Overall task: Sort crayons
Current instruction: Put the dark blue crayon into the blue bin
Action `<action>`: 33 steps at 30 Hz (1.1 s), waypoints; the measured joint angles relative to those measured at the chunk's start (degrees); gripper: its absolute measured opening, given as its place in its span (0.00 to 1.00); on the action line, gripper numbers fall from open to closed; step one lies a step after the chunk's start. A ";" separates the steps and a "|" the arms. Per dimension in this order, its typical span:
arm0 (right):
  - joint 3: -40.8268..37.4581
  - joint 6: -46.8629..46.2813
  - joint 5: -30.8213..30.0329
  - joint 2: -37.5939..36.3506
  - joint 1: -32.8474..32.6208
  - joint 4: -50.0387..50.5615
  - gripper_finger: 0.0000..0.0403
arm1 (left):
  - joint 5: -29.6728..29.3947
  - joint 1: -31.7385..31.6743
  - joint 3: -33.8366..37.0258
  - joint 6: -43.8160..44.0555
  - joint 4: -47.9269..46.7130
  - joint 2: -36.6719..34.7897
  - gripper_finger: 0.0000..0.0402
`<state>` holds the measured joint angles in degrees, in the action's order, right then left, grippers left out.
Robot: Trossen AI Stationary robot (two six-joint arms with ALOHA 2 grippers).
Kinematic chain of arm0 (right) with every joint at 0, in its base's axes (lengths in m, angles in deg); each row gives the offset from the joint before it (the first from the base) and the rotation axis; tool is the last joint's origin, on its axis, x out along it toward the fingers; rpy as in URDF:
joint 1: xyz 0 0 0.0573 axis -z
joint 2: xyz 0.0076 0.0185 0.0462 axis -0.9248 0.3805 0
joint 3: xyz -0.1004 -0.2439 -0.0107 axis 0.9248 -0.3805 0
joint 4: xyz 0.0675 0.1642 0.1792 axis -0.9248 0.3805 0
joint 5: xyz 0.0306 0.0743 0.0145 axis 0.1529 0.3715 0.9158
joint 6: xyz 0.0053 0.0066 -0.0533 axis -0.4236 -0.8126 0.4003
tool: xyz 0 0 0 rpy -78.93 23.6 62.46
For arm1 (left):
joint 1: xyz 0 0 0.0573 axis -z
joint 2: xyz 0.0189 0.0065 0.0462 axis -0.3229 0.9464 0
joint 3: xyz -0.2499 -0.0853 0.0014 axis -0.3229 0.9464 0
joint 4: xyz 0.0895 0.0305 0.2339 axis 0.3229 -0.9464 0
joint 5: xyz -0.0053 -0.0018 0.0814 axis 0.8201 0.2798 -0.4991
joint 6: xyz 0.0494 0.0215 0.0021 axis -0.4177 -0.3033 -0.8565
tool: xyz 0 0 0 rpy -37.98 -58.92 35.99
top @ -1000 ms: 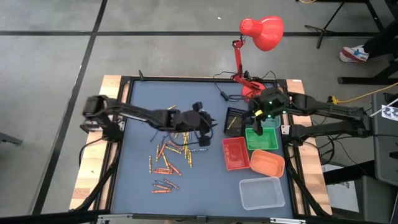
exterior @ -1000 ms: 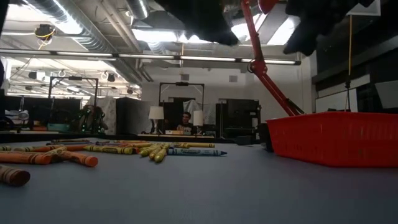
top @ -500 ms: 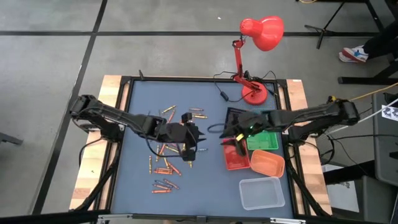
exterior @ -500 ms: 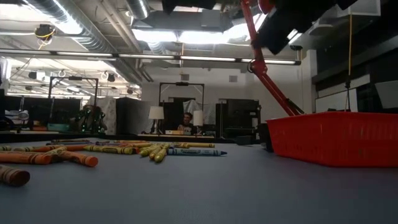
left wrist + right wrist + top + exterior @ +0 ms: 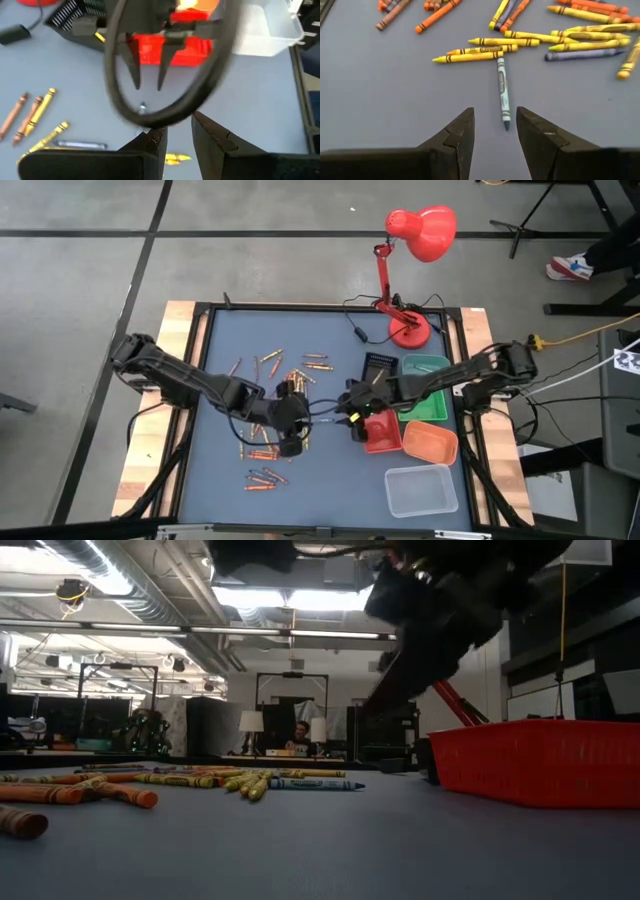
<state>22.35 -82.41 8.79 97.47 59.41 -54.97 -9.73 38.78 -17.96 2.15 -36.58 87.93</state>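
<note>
- Right gripper (image 5: 494, 131) is being held open and empty over a blue crayon (image 5: 503, 93) mid-table.
- Left gripper (image 5: 175, 137) is being held open, empty, above yellow crayons (image 5: 37, 112) nearby.

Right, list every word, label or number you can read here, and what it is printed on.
None can be read.
Crayons: dark print on the paper wrappers, too small to read.
Blue-grey crayon: its wrapper print is too blurred to read.
Trays and lamp: no visible text.
</note>
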 joint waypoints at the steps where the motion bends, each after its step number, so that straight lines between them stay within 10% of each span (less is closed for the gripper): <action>1: 0.00 0.00 0.00 1.11 0.00 -1.28 0.36 | 0.00 0.65 0.00 0.84 -0.36 0.00 0.18; 33: 0.31 1.40 -4.07 17.06 0.00 -16.31 0.30 | -4.87 6.63 0.00 4.58 0.33 0.00 0.18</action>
<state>22.66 -81.02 4.73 114.53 59.41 -71.27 -14.59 45.41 -17.96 6.73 -36.25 87.93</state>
